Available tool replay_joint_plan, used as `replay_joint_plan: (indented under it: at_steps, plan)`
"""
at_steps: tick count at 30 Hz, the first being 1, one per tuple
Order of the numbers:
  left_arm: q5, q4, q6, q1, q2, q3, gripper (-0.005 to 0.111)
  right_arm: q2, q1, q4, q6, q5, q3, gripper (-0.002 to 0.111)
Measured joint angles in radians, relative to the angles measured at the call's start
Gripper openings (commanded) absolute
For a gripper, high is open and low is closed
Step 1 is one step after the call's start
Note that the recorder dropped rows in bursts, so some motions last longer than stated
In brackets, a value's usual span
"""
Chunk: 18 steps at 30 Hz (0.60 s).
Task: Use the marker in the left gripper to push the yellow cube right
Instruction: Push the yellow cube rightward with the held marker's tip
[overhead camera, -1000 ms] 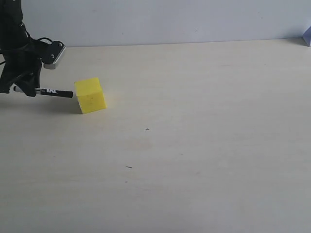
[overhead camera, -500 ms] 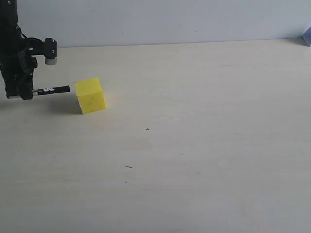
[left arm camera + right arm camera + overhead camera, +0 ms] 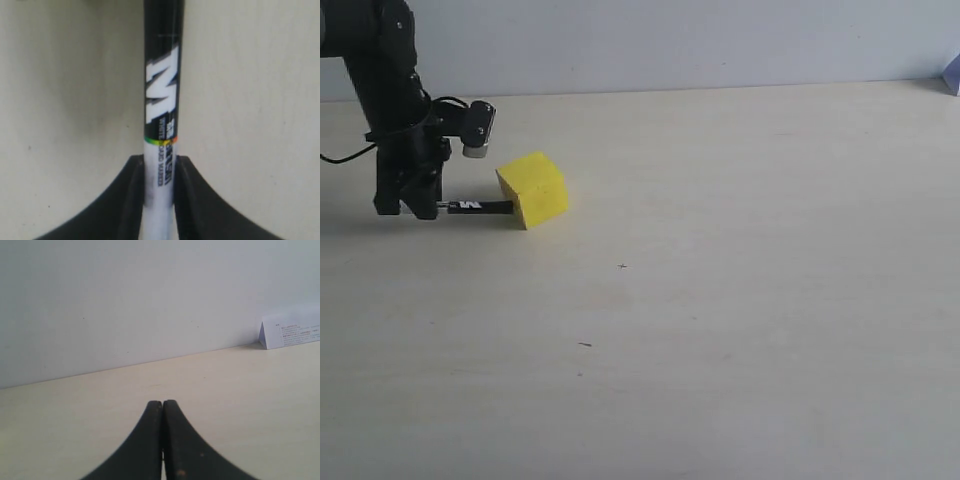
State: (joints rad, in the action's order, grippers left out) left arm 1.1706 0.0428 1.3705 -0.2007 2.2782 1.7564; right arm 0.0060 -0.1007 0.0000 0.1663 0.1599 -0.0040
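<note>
Exterior view: your left gripper (image 3: 412, 206) hangs at the end of a black arm, its dark fingers pointing down at the pale table (image 3: 720, 300). It is clamped on the marker (image 3: 480, 207), which lies nearly level just above the tabletop and sticks out sideways from the fingers. The yellow cube (image 3: 533, 188) sits on the table at the marker's far end, on the side of the gripper facing the middle of the table. The marker's black tip appears to touch the cube low on the face nearest the gripper. A small grey-white knob (image 3: 475, 150) juts from the arm above the marker, and a black cable (image 3: 340, 158) trails off behind.

Left wrist view: the left gripper (image 3: 160, 160) has its two dark fingers (image 3: 120, 200) pressed against either side of the marker (image 3: 162, 100), with no gap showing. The opening is narrow, only as wide as the pen. The fingers grip the white part of the barrel. The black part, with a large white letter M, runs away from the fingers over the bare table. The cube is out of this picture.

Right wrist view: the right gripper (image 3: 162, 403) has its fingers pressed together with nothing between them. It is above the table, facing a plain wall (image 3: 150, 300). A folded paper card (image 3: 292, 330) stands well ahead of it, off to one side.
</note>
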Motion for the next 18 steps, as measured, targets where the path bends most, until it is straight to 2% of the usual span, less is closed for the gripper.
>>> replay_joint_plan:
  at_steps: [6, 9, 13, 18]
  plan:
    - [0.039, 0.007, -0.107, 0.06, 0.0, 0.0, 0.0, 0.0, 0.0, 0.0, 0.0, 0.0, 0.0, 0.0]
    - [0.042, 0.009, -0.127, 0.063, 0.0, 0.0, 0.0, 0.0, 0.0, 0.0, 0.0, 0.0, 0.0, 0.0]
    - [0.005, -0.023, -0.133, 0.038, 0.0, 0.0, 0.0, 0.0, 0.0, 0.0, 0.0, 0.0, 0.0, 0.0]
    - [-0.143, -0.082, -0.133, -0.016, 0.0, 0.0, 0.0, 0.0, 0.0, 0.0, 0.0, 0.0, 0.0, 0.0]
